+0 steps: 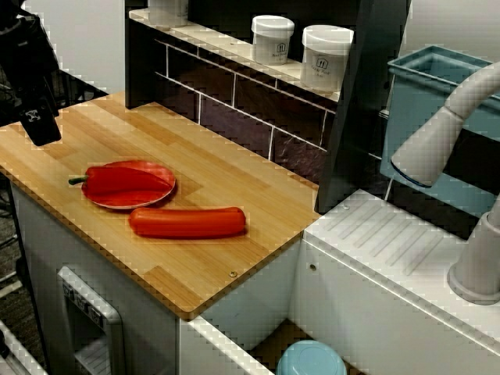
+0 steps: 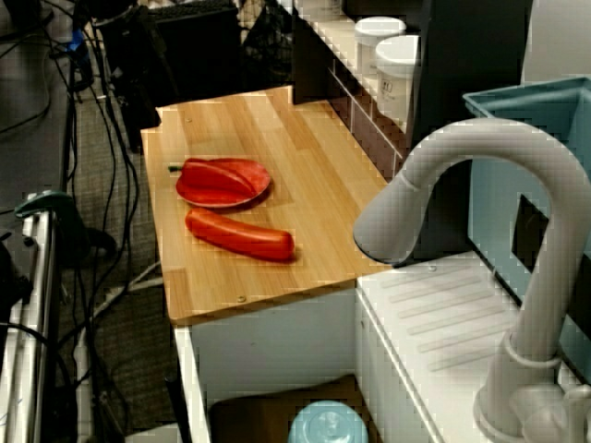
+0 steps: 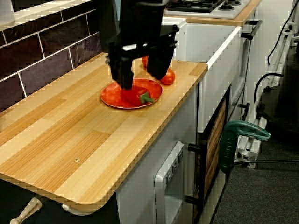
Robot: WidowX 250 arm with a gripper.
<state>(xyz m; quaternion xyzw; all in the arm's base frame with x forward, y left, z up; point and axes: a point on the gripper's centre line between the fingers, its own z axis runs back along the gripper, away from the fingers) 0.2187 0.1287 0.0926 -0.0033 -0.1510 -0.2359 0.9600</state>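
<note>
Near glossy plate (pepper aboard), gripper gapes

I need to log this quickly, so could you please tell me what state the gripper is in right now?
Gripper: open, holding nothing.

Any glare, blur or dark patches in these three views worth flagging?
Side view: mild sheen on the red plate and sausage; the near faucet is soft. High view: the floor at left is dim. Low view: the gripper is a black mass, detail lost; edges jagged throughout.
</note>
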